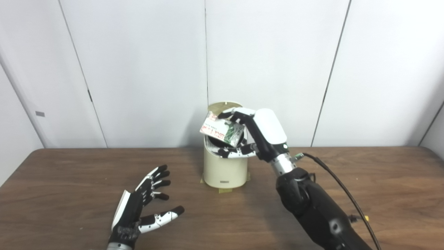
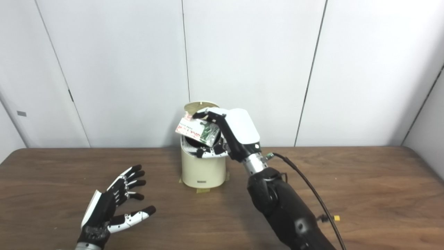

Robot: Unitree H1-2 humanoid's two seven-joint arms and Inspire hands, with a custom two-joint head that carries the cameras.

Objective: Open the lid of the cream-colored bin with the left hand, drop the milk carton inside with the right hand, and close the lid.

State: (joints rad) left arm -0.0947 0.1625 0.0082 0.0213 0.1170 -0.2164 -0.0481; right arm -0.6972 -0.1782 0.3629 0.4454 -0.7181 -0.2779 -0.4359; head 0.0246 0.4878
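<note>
Small white milk carton w/ red print and a green panel (image 1: 222, 129) sits tilted in the air directly over the open mouth of the cream-coloured cylindrical bin (image 1: 225, 170), which stands at the far centre of the brown wood-grain table (image 1: 381, 180). The bin's round lid (image 1: 225, 105) is tipped up at the far side, so the opening is clear. Judging by look, the carton is light, thin-walled cardboard: stiff enough to hold shape but easy to crush, prob a bit slick on the printed faces, so best held across opposite flat sides w/o much squeeze, as it seems to be now. The white-backed right hand (image 1: 255, 133) pinches it from the right: upper fingers (image 1: 229, 114) curl over the top edge, thumb comes in from below near the bin rim; fingers closed only as far as the carton's thickness. Carton's lower corner looks just above or at the rim; can't tell if touching. Black-and-white left hand (image 1: 142, 205) is well apart, near-left over the table, palm up-ish, fingers spread, holding nothing and not on the lid. Next step, I'd say, is simply letting go; risk is the carton catching on the rim.
</note>
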